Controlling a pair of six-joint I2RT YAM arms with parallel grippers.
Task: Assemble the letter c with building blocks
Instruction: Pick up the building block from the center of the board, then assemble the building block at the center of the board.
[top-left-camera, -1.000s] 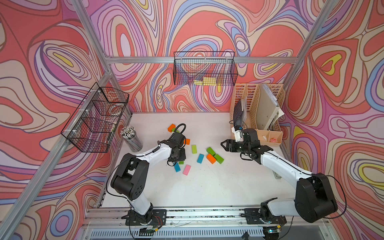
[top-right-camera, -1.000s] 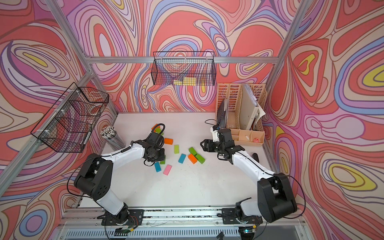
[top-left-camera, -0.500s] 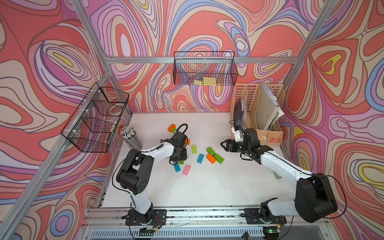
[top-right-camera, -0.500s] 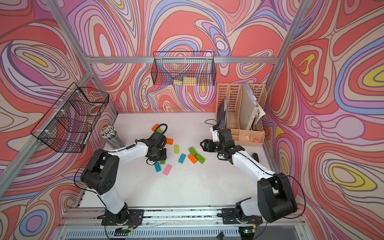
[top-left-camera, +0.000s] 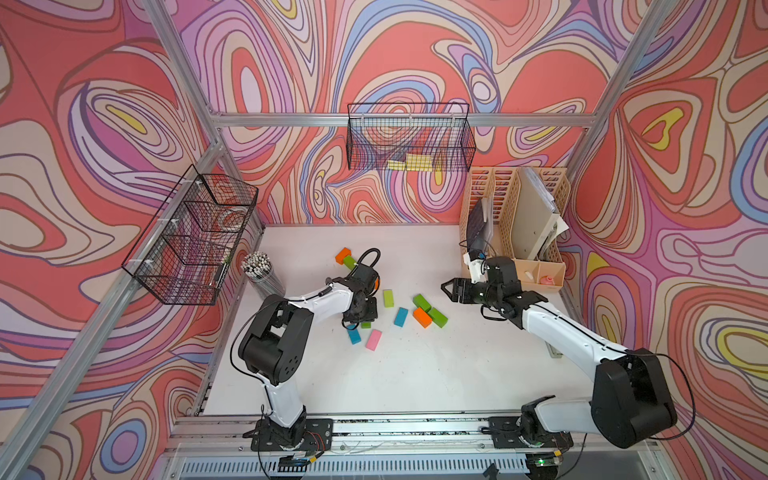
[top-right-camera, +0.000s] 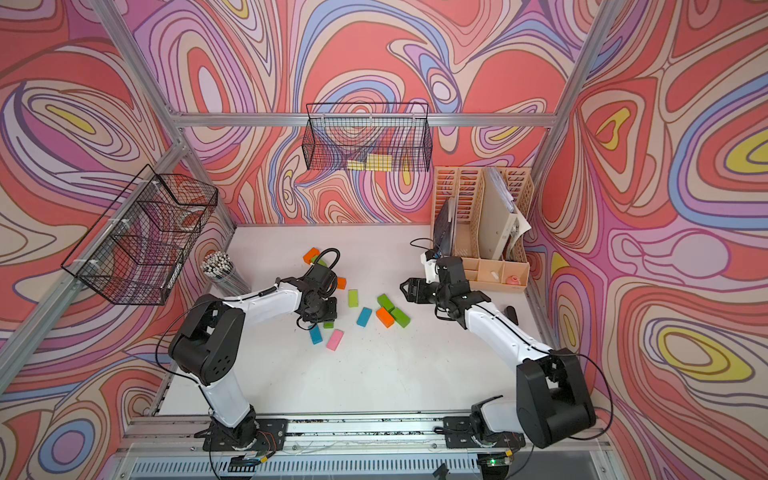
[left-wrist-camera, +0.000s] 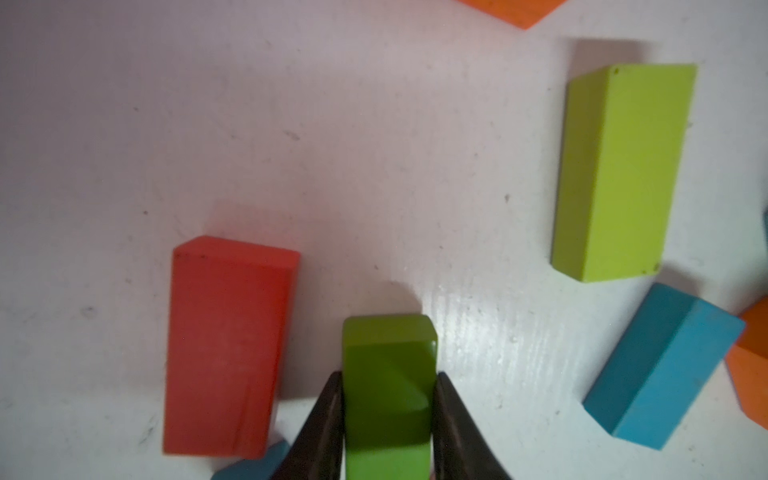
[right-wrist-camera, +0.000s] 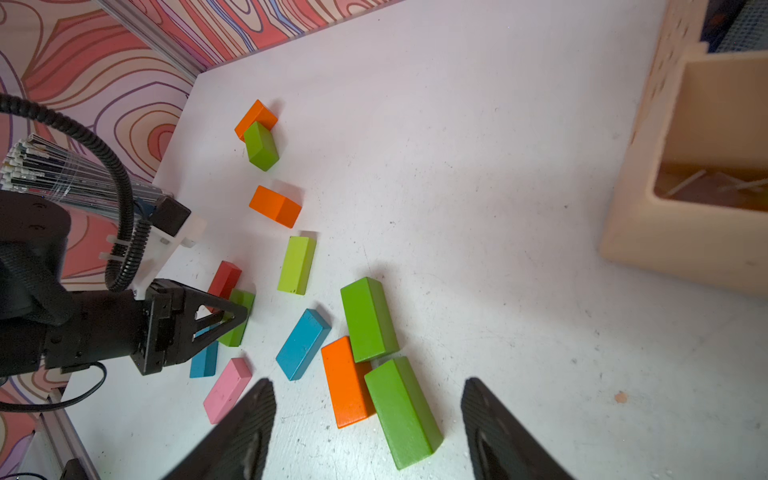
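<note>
Building blocks lie scattered mid-table. My left gripper (left-wrist-camera: 387, 374) is shut on a dark green block (left-wrist-camera: 388, 399), its black fingers pressed against both long sides; the block rests low on the table. A red block (left-wrist-camera: 226, 345) lies beside it, with a lime block (left-wrist-camera: 619, 170) and a blue block (left-wrist-camera: 660, 370) further off. In a top view, the left gripper (top-left-camera: 360, 320) hides most of the green block, with a blue block (top-left-camera: 354, 335) and a pink block (top-left-camera: 373, 340) close by. My right gripper (right-wrist-camera: 368, 381) hangs open above a cluster of two green blocks and an orange block (top-left-camera: 422, 317).
An orange block (top-left-camera: 343, 254) and a green block (top-left-camera: 350, 262) sit together nearer the back. A clear cup of pencils (top-left-camera: 259, 270) stands at the left edge. A beige file organiser (top-left-camera: 515, 224) fills the back right corner. Wire baskets (top-left-camera: 409, 137) hang on the walls.
The left gripper's jaws have narrowed onto the dark green block, and the left arm's elbow has swung a little. The right arm has stayed still.
</note>
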